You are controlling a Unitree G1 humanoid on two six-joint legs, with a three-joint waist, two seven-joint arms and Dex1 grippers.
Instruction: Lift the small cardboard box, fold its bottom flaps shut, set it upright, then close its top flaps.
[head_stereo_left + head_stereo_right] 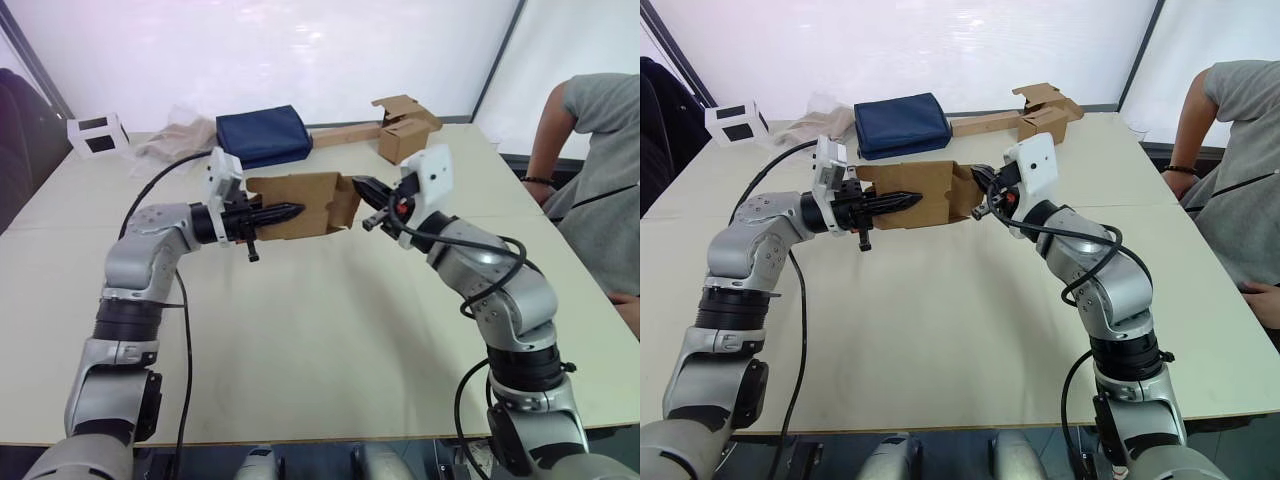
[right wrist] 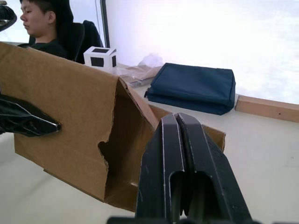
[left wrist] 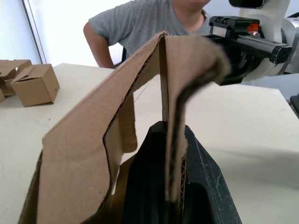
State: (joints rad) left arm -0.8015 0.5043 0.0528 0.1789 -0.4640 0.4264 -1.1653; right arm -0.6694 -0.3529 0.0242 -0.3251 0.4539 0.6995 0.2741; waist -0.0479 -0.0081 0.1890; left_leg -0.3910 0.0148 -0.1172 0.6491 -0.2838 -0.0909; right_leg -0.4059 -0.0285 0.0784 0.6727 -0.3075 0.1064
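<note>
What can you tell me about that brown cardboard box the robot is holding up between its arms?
The small cardboard box is plain brown corrugated card, held on its side in the air above the table. The left tool is shut on one wall, pinching it between its fingers. The right tool, its fingers together, is at the open end, where a flap hangs loose with a ragged edge.

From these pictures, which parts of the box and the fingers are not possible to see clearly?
- Small cardboard box, head views: the far side is turned away, and the left gripper covers part of the near wall.
- Bottom flaps, right wrist view: the right gripper hides the lower ones.
- Left wrist view: cardboard between the black fingers hides their tips.
- Which end is top or bottom: not readable.
</note>
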